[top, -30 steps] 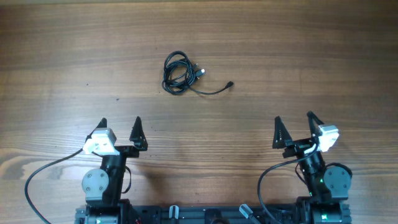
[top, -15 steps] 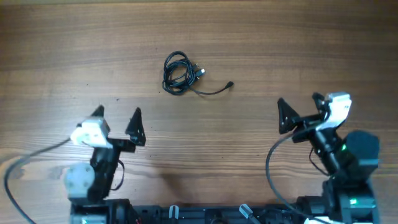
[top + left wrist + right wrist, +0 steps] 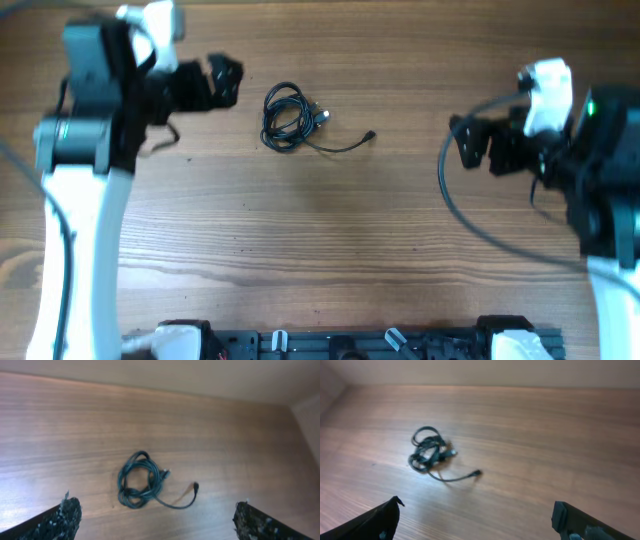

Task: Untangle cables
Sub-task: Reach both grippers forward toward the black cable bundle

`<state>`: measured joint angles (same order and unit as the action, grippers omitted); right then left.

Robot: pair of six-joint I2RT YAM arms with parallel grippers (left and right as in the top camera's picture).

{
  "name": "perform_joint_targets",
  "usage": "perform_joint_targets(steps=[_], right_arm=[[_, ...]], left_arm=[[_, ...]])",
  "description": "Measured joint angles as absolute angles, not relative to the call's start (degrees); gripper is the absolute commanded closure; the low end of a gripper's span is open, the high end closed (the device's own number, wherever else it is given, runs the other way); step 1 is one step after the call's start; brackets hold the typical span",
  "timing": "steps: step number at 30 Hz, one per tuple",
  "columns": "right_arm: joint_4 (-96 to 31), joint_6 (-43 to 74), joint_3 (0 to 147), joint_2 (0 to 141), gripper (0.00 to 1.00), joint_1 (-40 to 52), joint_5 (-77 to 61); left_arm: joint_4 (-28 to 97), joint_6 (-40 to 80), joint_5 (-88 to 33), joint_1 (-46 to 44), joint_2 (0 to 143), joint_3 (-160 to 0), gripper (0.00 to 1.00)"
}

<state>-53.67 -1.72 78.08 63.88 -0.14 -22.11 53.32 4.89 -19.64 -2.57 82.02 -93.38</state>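
Note:
The cables [image 3: 284, 118] lie as one small bundle of thin black loops on the wooden table, with a loose tail ending in a plug [image 3: 370, 136] to the right. My left gripper [image 3: 226, 82] hangs open just left of the bundle, apart from it. Further off to the right, my right gripper [image 3: 463, 146] is open too. In the left wrist view the cables [image 3: 140, 480] lie ahead of the gripper [image 3: 157, 521], whose fingertips [image 3: 66, 514] are wide apart. In the right wrist view the cables [image 3: 429, 452] sit ahead and to the left of the gripper [image 3: 477, 521]. Nothing is held.
The bare wooden table [image 3: 330, 230] stretches all round the bundle. A pale wall [image 3: 200, 375] runs along its far edge. The arms' own thicker black wires [image 3: 450, 205] hang near the right arm, and the arm bases stand at the near edge [image 3: 340, 345].
Both arms have risen from the near edge and swung forward. The left gripper now sits beside the bundle and the right one faces it. The cables have not moved.

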Motion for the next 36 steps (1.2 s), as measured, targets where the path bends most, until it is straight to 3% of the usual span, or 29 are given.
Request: perform_joint_targets(steps=[4, 7, 13, 23, 27, 33, 36], right_arm=[[-53.71, -2.63, 81.01, 71.85, 0.0, -0.14, -28.75], [-53.58, 5.58, 81.06, 78.72, 0.0, -0.14, -34.72], [-54.5, 8.78, 81.06, 84.36, 0.0, -0.14, -35.99], [-54.24, 8.73, 81.06, 85.3, 0.0, -0.14, -35.33], [-53.98, 8.73, 81.06, 85.3, 0.01, -0.14, -35.2], [-53.58, 8.75, 81.06, 85.3, 0.0, -0.14, -34.83], [-53.58, 8.73, 81.06, 85.3, 0.0, -0.14, -34.68]], left_arm=[[54.15, 2.39, -19.66, -6.28, 91.02, -98.04, 0.0], [55.11, 1.8, -20.73, -7.66, 95.74, -98.02, 0.0], [56.8, 1.54, -22.59, -7.88, 100.4, -98.13, 0.0], [48.62, 0.54, -15.68, -7.88, 113.38, -98.15, 0.36], [45.45, 0.58, -15.16, -7.88, 117.12, -98.15, 0.45], [44.88, 0.67, -14.81, -8.23, 121.19, -98.15, 0.49], [44.18, 0.67, -14.83, -8.75, 123.07, -98.15, 0.56]])
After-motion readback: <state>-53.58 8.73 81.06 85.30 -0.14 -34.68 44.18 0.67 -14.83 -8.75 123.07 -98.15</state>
